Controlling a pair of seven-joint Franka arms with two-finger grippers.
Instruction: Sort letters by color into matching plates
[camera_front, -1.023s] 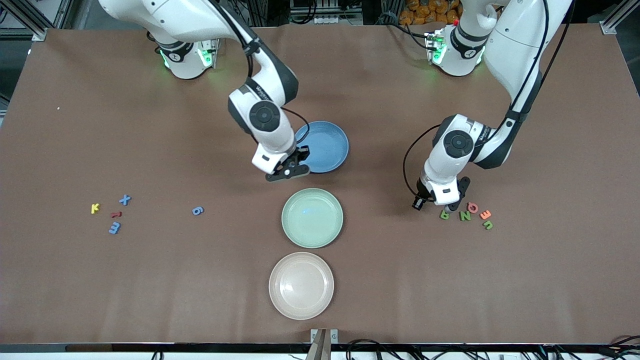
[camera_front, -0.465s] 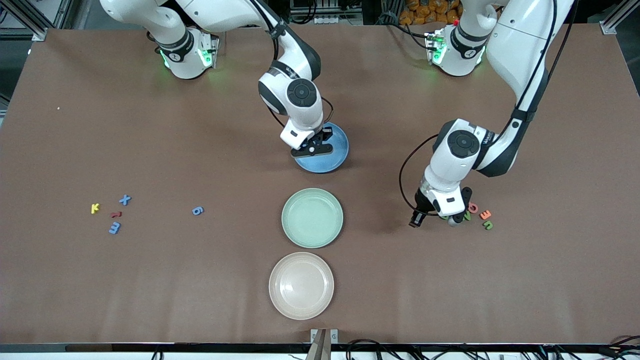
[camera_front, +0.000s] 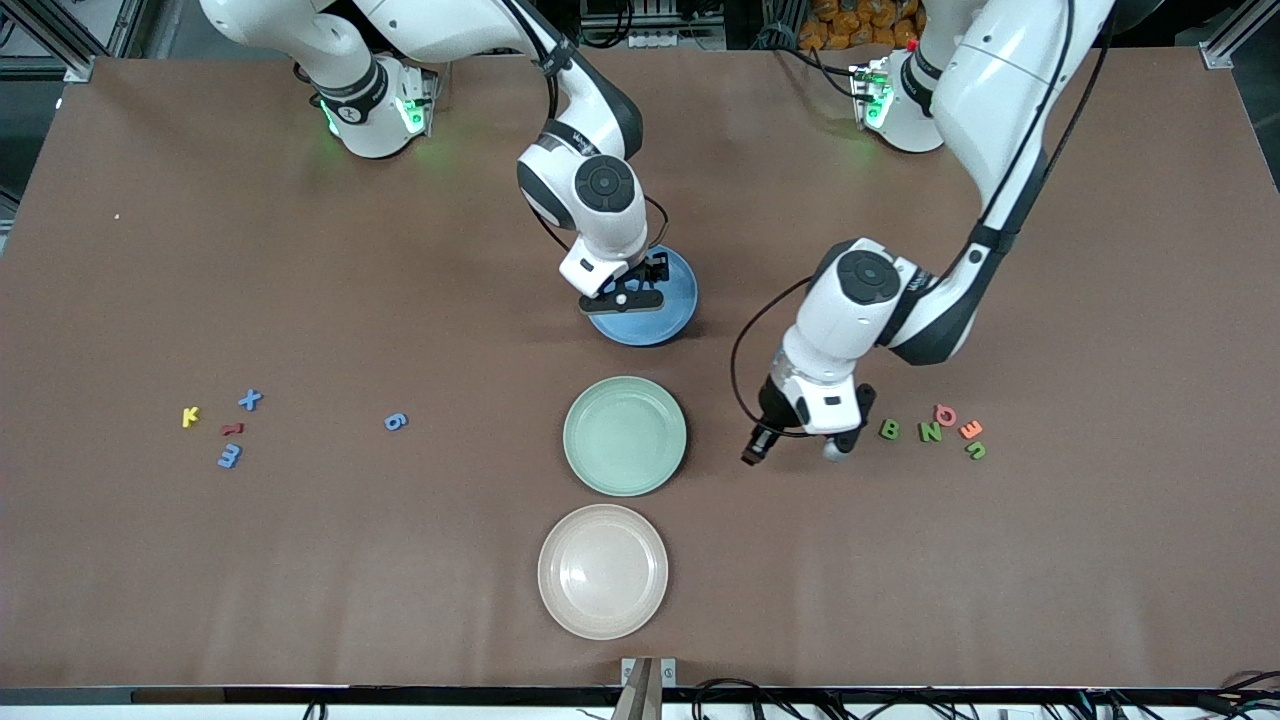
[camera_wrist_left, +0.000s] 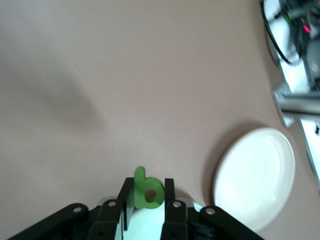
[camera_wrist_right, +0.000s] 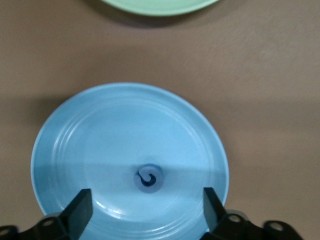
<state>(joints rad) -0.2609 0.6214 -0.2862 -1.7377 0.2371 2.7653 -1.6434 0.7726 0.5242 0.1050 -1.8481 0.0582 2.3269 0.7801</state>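
Green letter (camera_wrist_left: 147, 189) is clamped in left gripper (camera_wrist_left: 148, 200) over the bench (camera_front: 300, 560); blue piece (camera_wrist_right: 148, 179) lies in blue plate (camera_wrist_right: 75, 135) under spread right gripper (camera_wrist_right: 145, 210).

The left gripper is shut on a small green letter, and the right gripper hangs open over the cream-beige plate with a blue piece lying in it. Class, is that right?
One slip: the right gripper hangs open over the blue plate, not the cream-beige plate; the right wrist view shows the blue piece lying in it. The left gripper is indeed shut on the green letter.
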